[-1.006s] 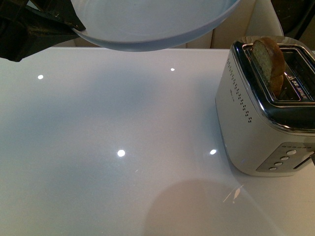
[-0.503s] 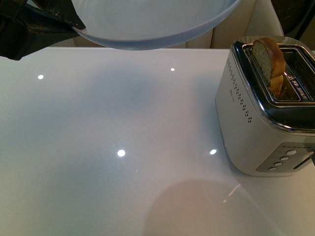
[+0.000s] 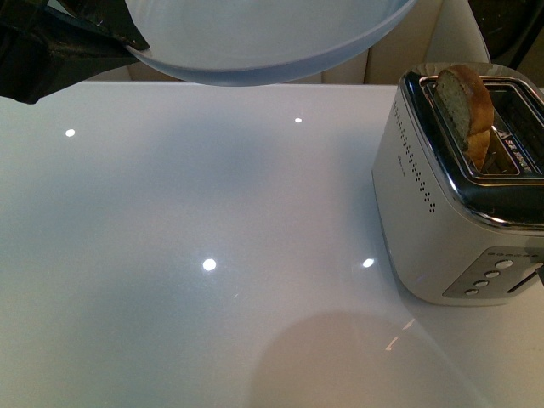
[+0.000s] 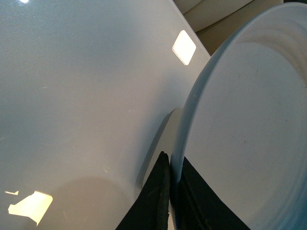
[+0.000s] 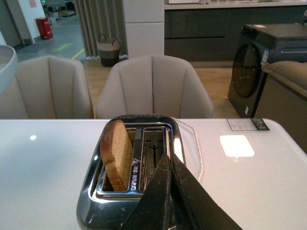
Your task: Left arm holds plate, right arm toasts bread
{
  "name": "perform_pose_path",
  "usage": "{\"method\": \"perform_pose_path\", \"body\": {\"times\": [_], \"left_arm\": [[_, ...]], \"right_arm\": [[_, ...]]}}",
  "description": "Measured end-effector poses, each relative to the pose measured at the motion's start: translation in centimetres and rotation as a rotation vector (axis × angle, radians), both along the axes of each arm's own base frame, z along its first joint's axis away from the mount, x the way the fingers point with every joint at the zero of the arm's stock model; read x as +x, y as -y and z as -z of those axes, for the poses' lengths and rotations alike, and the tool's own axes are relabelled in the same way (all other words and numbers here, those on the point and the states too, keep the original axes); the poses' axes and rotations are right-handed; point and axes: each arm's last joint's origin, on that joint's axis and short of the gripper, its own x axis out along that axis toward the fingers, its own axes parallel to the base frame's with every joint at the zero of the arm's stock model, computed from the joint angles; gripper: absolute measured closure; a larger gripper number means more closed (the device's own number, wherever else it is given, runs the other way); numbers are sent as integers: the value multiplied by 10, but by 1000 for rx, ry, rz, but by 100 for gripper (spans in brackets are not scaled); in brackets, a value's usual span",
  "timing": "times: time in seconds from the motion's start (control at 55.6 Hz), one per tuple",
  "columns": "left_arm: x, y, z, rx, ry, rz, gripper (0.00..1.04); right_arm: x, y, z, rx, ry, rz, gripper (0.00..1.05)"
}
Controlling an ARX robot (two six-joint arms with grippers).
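The pale blue-grey plate hangs in the air over the back of the white table, tilted. My left gripper is shut on its rim at the left; in the left wrist view its black fingers pinch the plate edge. The bread stands upright in the left slot of the silver toaster, sticking out about halfway. My right gripper is shut and empty, just above the toaster's near end, beside the bread. The right gripper is out of sight in the front view.
The white table is glossy with light spots. The toaster stands at its right edge, buttons facing front. Beige chairs line the far side of the table. A dark appliance stands further back on the right.
Nearly nothing has moved. The plate and left gripper hold still, and the bread sits at the same height in the slot.
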Motion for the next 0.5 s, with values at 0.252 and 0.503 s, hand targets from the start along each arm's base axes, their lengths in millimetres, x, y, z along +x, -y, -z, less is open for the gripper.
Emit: {"method": "perform_pose_path", "body": {"times": [0.252, 0.503], "left_arm": [[0, 0, 0, 0, 0, 0, 102], [0, 0, 0, 0, 1, 0, 102]], "right_arm": [[-7, 0, -1, 0, 3, 0, 103], [-13, 0, -1, 0, 5, 0, 103]]}}
